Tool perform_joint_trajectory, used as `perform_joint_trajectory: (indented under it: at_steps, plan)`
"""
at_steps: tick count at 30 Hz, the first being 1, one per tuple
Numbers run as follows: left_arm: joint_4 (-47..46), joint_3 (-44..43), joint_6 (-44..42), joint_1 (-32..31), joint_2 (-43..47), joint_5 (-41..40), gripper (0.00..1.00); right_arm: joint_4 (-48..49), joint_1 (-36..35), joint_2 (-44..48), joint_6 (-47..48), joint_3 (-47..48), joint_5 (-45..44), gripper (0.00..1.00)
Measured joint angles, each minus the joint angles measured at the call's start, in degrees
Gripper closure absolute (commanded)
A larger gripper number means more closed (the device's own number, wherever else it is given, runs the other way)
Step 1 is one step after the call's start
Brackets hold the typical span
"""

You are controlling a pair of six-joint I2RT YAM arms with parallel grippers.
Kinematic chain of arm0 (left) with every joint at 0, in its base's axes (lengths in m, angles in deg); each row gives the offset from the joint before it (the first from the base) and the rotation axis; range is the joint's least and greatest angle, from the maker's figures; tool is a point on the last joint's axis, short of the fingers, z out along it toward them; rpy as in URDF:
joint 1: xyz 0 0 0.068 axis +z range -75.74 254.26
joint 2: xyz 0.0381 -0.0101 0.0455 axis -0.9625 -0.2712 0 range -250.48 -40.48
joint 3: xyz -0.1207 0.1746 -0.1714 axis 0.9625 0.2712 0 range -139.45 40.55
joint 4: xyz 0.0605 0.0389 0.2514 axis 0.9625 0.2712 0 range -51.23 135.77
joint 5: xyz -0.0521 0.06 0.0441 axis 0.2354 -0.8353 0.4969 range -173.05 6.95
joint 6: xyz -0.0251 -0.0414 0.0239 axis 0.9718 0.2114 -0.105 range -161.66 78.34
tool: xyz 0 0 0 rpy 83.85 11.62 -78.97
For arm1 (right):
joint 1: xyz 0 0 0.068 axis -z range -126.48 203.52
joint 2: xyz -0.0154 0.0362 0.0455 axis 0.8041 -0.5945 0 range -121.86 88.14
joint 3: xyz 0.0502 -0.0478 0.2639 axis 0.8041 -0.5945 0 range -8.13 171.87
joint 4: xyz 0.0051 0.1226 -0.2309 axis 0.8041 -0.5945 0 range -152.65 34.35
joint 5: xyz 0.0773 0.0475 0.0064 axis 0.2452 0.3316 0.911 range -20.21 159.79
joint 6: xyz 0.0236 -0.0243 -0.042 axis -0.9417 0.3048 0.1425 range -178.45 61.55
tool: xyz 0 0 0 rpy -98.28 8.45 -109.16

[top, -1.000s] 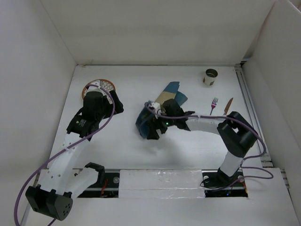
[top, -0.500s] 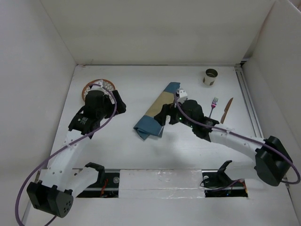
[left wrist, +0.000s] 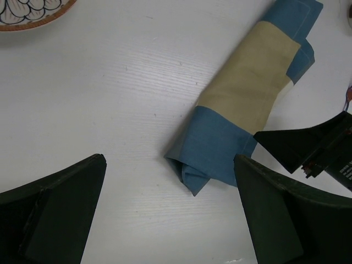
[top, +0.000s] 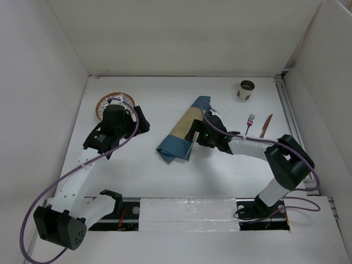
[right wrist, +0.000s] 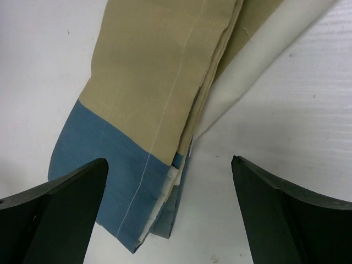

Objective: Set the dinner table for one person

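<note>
Spread, empty: right fingers (right wrist: pixel 60 214), left fingers (left wrist: pixel 55 214). Between right fingers lies folded cloth (right wrist: pixel 148 93); bunching is risked if only top layers are pinched.

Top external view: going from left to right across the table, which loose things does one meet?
plate → folded placemat → fork → knife; the cup, directly beyond the fork, has no clear place.

The left white-shelled arm (top: pixel 77 176) and right white-shelled arm (top: pixel 250 147) share bulky black joint housings and looping purple cables (top: pixel 33 214). Their matte black wedge-shaped fingers (left wrist: pixel 55 214) are plain; a small green light (top: pixel 204 133) dots the right wrist.
</note>
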Motion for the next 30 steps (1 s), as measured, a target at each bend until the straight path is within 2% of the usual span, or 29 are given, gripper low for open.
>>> perform_joint_trajectory:
  at_steps: [2,6,11,14,15,18,24,26,30]
  plan:
    - [0.0,0.0,0.5,0.0,0.7,-1.3,0.00,1.5,-0.2,-0.3,-2.3,-1.1,0.3,0.01]
    - [0.3,0.0,1.4,0.0,1.9,-4.2,0.00,9.4,-0.7,-0.8,-6.5,-5.6,3.6,0.10]
    - [0.7,0.0,2.4,0.0,3.3,-6.8,0.00,17.8,-1.6,-4.0,-10.5,-7.0,6.8,0.28]
    - [1.0,0.0,2.6,0.0,3.7,-7.5,0.00,19.9,-2.3,-5.5,-12.2,-7.2,7.6,0.45]
    - [1.1,0.0,2.6,0.0,3.7,-7.6,0.00,20.1,-2.3,-5.6,-12.5,-7.5,7.6,0.59]
    - [1.3,0.0,2.7,0.0,3.7,-7.8,0.00,19.2,-2.5,-5.6,-13.9,-8.8,6.9,0.75]
    - [1.4,0.0,2.8,0.0,3.7,-7.8,0.00,16.2,-3.0,-3.1,-14.4,-9.2,4.0,0.84]
    - [1.4,0.0,2.8,0.0,3.7,-7.8,0.00,15.9,-3.0,-2.3,-14.1,-9.2,3.4,0.99]
    - [1.4,0.0,2.8,0.0,3.7,-7.8,0.00,14.3,-3.0,-2.2,-13.7,-8.4,2.8,1.00]
